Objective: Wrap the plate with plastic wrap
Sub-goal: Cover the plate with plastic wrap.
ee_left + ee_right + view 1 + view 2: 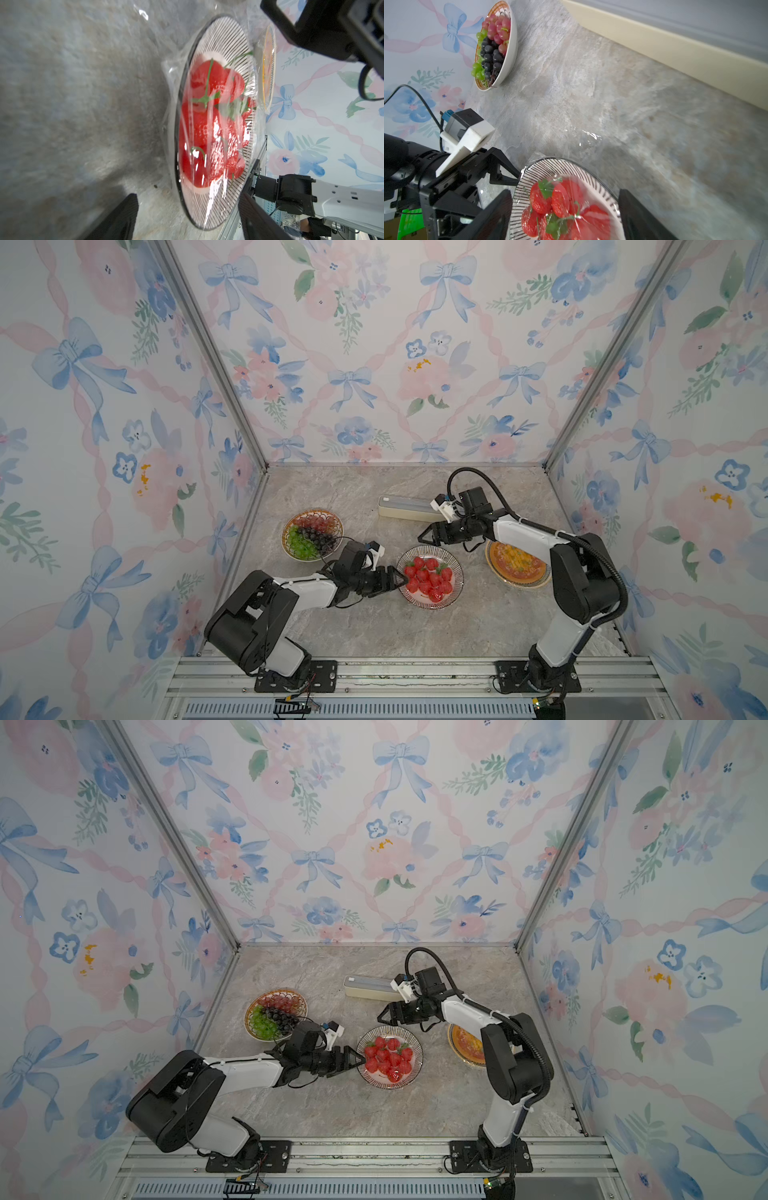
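Note:
The plate [451,593] has a black-striped rim and holds red strawberries, near the table's middle in both top views. Clear, glossy plastic wrap [218,128] lies crinkled over the fruit and rim, its edge spilling onto the table [589,135]. The long cream wrap box [409,508] lies behind the plate. My left gripper [400,578] stands open at the plate's left rim, with the rim between its fingers in the left wrist view [187,195]. My right gripper [422,536] hangs open just above the plate's far edge, holding nothing [564,192].
A bowl of green, red and dark grapes [312,534] stands at the left behind my left arm. A plate with an orange pizza [517,566] sits at the right, partly under my right arm. Flowered walls close in three sides of the grey stone table [374,626].

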`<move>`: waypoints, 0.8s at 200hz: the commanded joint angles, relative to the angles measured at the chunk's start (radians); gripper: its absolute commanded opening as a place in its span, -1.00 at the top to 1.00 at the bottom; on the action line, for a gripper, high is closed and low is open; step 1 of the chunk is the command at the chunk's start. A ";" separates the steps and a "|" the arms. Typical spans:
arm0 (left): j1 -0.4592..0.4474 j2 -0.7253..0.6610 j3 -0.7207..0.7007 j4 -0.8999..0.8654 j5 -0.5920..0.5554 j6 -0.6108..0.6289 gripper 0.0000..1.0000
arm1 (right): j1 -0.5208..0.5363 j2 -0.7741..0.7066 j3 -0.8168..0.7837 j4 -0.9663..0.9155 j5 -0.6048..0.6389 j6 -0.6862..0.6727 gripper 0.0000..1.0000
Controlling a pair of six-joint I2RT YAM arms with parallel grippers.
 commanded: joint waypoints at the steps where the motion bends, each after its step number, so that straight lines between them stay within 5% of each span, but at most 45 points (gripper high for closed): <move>1: -0.030 -0.011 -0.018 -0.036 0.034 0.019 -0.58 | 0.026 0.075 0.048 0.014 -0.034 -0.019 -0.63; 117: -0.143 0.045 -0.002 0.037 0.039 -0.044 -0.59 | -0.030 0.132 0.011 -0.143 -0.111 -0.141 -0.60; 160: -0.165 0.088 0.038 0.067 0.050 -0.052 -0.59 | -0.087 -0.010 -0.029 -0.104 0.030 -0.066 -0.65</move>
